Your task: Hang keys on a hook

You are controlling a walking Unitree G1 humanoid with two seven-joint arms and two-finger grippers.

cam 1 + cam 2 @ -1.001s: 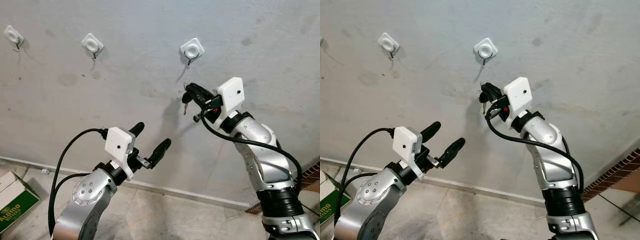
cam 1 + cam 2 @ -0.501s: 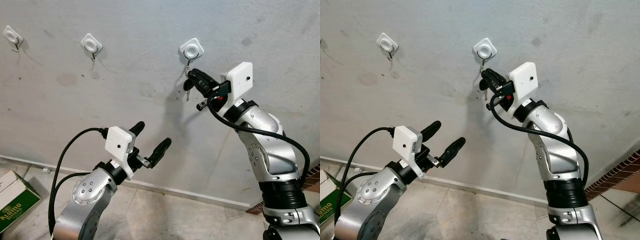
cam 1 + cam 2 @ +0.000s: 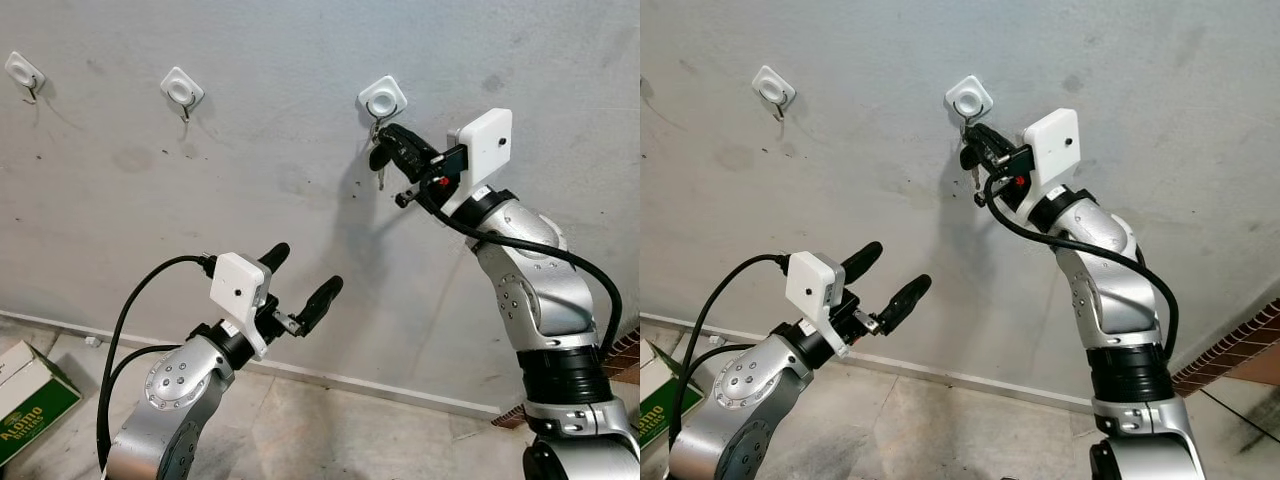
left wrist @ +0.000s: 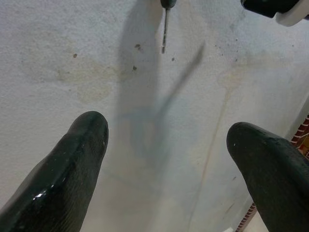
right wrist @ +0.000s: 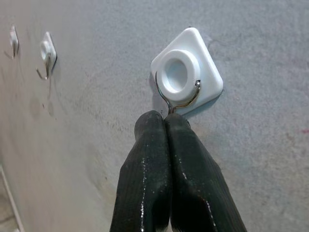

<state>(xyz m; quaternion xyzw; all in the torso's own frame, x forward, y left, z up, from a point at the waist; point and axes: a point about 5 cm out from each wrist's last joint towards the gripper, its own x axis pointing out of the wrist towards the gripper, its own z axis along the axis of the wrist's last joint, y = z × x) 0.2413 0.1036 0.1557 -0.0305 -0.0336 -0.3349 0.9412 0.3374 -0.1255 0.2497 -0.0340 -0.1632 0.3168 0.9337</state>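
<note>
Reaching high against the grey wall (image 3: 250,120), the right arm is bent at the elbow, forearm angled up and toward the robot's left, white wrist camera block on top. Right pincer (image 3: 384,133) sits right under the white square hook (image 3: 382,98), its two black fingers (image 5: 166,159) pressed tight together, tips just below the metal wire loop of that hook in the right wrist view. And the keys (image 3: 379,160) are there, pinched in those closed fingers, a dark key head with a thin blade dangling straight down just below the hook, close against the wall. Whether the ring is over the wire or just beside it, cannot tell from these views.

Down low now, the left arm is raised at about half height, elbow bent, forearm pointing up toward the wall. Left pincer (image 3: 300,283) is spread wide, both long black fingers apart with nothing between them, well short of the wall. Its wrist view looks up past the two parted fingertips (image 4: 77,159) at the wall, and the hanging key blade (image 4: 165,29) shows above them with its shadow beside it.

Further along the wall to the robot's left, two more white hooks, one (image 3: 182,90) in the middle and another (image 3: 23,72) near the edge, both bare. Down on the floor (image 3: 330,425) at the left corner, a green and white cardboard box (image 3: 25,400).
</note>
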